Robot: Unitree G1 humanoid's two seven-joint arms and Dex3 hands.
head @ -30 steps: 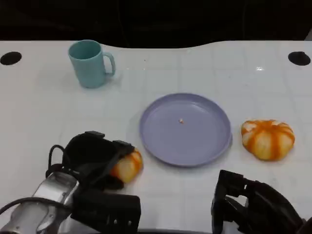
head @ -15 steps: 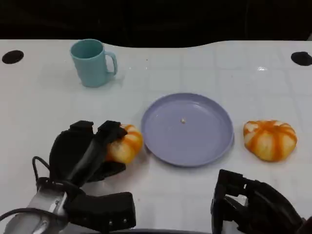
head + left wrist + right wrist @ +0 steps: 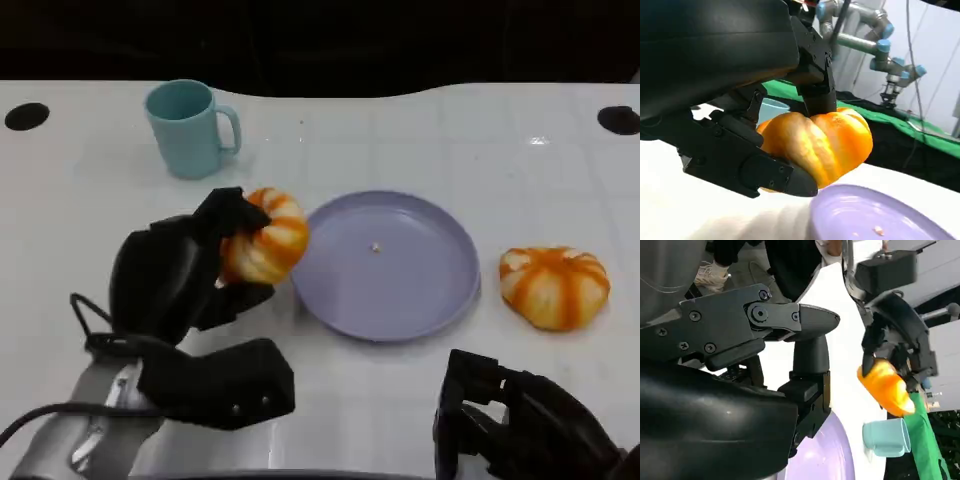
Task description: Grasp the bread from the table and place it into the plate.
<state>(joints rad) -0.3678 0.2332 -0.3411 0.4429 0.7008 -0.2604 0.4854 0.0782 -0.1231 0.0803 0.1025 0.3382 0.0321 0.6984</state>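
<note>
Your left hand (image 3: pixel 175 275) holds the bread (image 3: pixel 265 236) lifted off the counter (image 3: pixel 420 140), fingers (image 3: pixel 765 172) clamped around it, just beside the purple plate's (image 3: pixel 385 265) near-left rim. Your right hand (image 3: pixel 515 425) hovers above the counter's edge, fingers closed, holding nothing. A second bread (image 3: pixel 553 286) lies right of the plate.

Two orange breads, one (image 3: pixel 264 238) left of centre and one (image 3: pixel 554 287) at right, one purple plate (image 3: pixel 385 265) at centre, and one teal mug (image 3: pixel 188 128) at upper left.
</note>
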